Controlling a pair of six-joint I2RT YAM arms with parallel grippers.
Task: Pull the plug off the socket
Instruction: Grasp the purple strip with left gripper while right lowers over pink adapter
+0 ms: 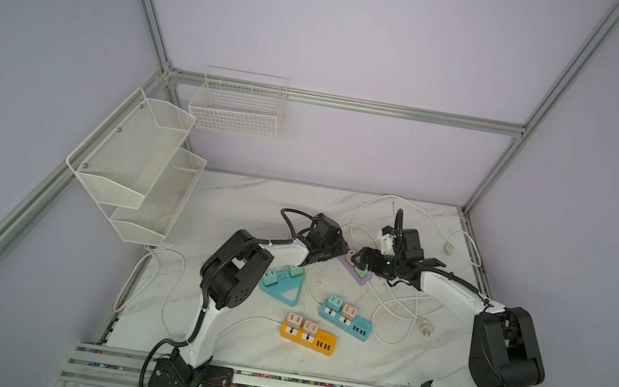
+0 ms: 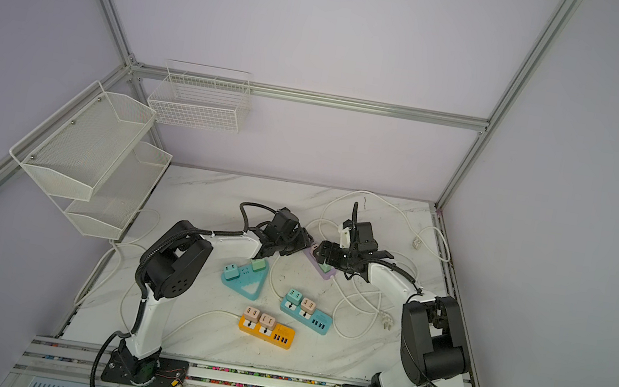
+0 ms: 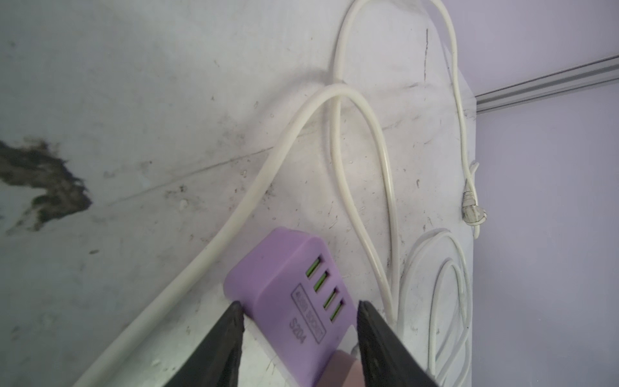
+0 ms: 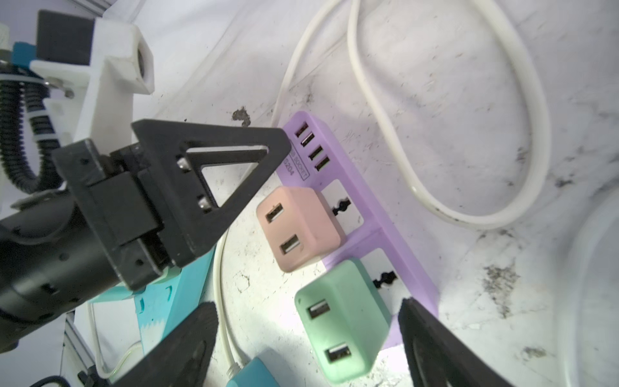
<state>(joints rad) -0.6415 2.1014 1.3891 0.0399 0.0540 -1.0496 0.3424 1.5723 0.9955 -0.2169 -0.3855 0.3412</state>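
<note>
green plug [image 4: 348, 321], prongs hidden, between fingers [image 4: 435, 345] of spread right claw [image 4: 306, 305]; left claw [image 3: 300, 304] astride purple strip [image 3: 268, 268], grip unclear

soft even light, edges perhaps blurred

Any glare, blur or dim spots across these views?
In both top views, dim flat light, purple power strip murky; left wrist, its label sharp, loose white plug soft; right wrist, glare bleaches the table beside the green plug.

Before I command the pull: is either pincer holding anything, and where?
Nothing certain. The left pincer straddles the purple strip at its USB end, grip unclear; the right pincer stands open around the green plug.
</note>
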